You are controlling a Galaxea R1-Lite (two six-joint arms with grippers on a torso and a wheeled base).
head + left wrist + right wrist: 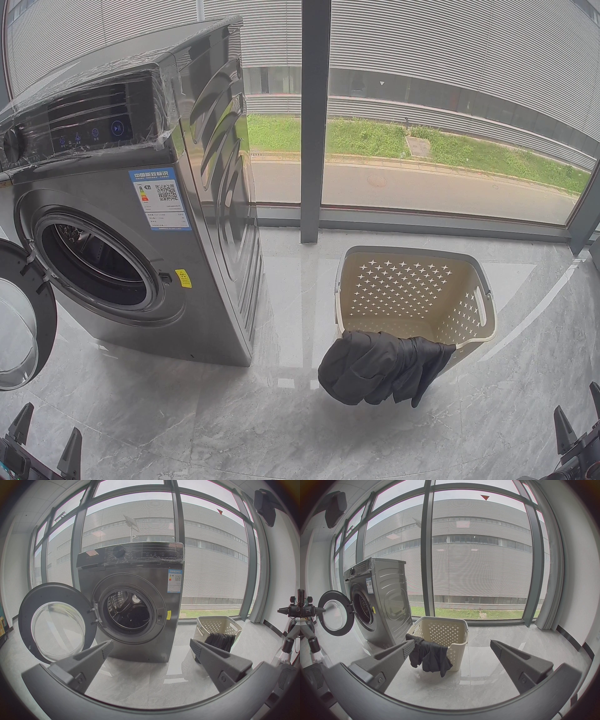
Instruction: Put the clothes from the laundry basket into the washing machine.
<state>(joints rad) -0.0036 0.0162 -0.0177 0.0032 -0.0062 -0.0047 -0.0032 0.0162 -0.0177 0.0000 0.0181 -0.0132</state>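
A dark garment is hanging over the near rim of the laundry basket, most of it spilling down the outside wall toward the robot and a little lying inside. The rest of the basket is showing bare plastic, so this is looking like the only piece left to move. The basket is standing on the floor in front of the window, beside the washing machine and on its right.

The machine's door is swinging wide open on the left, leaving the round drum opening facing the robot.

The left jaws are sitting low at the near left, spread apart and gripping nothing, and they are facing the open drum. The right jaws are sitting low at the near right, also spread apart and empty, and they are facing the basket.

The garment is lying ahead of the right jaws and a little toward the robot's left. Its long axis is running along the basket rim, across the robot's front. The right arm is looking clearly nearer to it, so a pick there is seeming the likelier opening move, with the bunched fold on the rim as the easiest place to pinch.
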